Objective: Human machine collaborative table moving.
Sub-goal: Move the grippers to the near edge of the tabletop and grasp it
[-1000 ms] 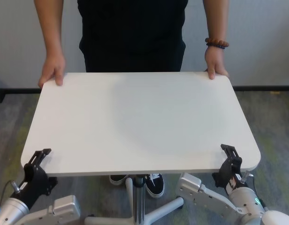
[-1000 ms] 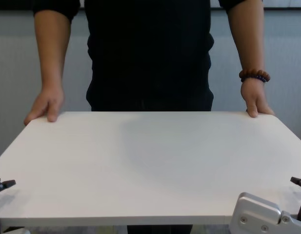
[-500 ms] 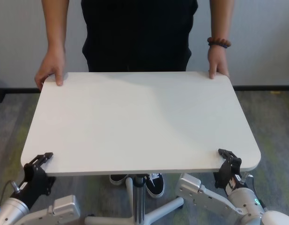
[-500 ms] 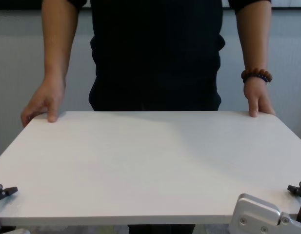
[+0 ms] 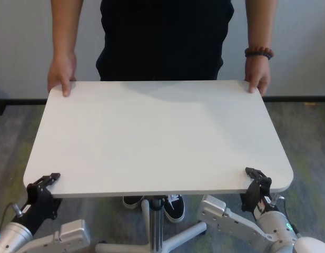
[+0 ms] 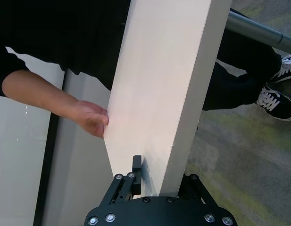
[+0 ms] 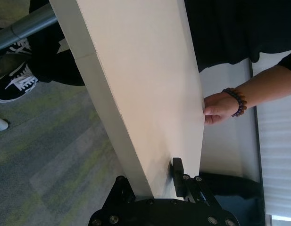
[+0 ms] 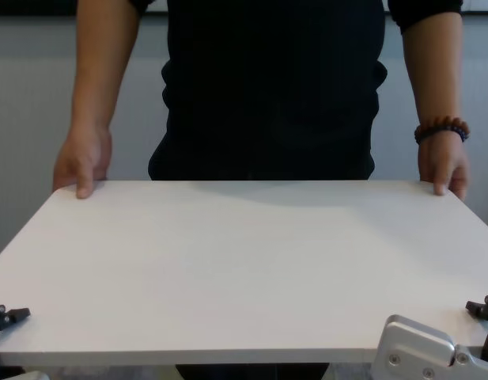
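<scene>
**Mia:** Where is the table (image 5: 157, 137)?

**Ben:** It fills the middle of the head view. It is big, white and flat, with round corners. It stands on a thin metal pole (image 5: 156, 224) over a grey carpet (image 5: 304, 137).

**Mia:** Who is holding it?

**Ben:** The human (image 5: 162, 39) stands at the far side, at 12 o'clock. One hand (image 5: 61, 75) grips the far corner at about 10 o'clock. The other hand (image 5: 258, 75) grips the far corner at about 2 o'clock. That wrist has a brown bead bracelet (image 5: 258, 52) on it.

**Mia:** And the robot?

**Ben:** The left gripper (image 5: 42, 184) is at the near corner, at about 8 o'clock. It is pinched onto the table edge. In the left wrist view the left gripper (image 6: 157, 181) has one finger (image 6: 137, 165) on the top of the board and the other side under it.

**Mia:** Is the other one the same?

**Ben:** Yes. The right gripper (image 5: 255, 182) is at the near corner at about 4 o'clock. It is clamped on the table edge too. In the right wrist view the right gripper (image 7: 157, 186) has a finger (image 7: 177, 169) pressed on the white top, with the board between its jaws.

**Mia:** What is under the table?

**Ben:** Black shoes with white laces (image 5: 173, 205), close beside the pole. The right arm's silver link (image 5: 230, 219) is down there too, at about 5 o'clock.
</scene>
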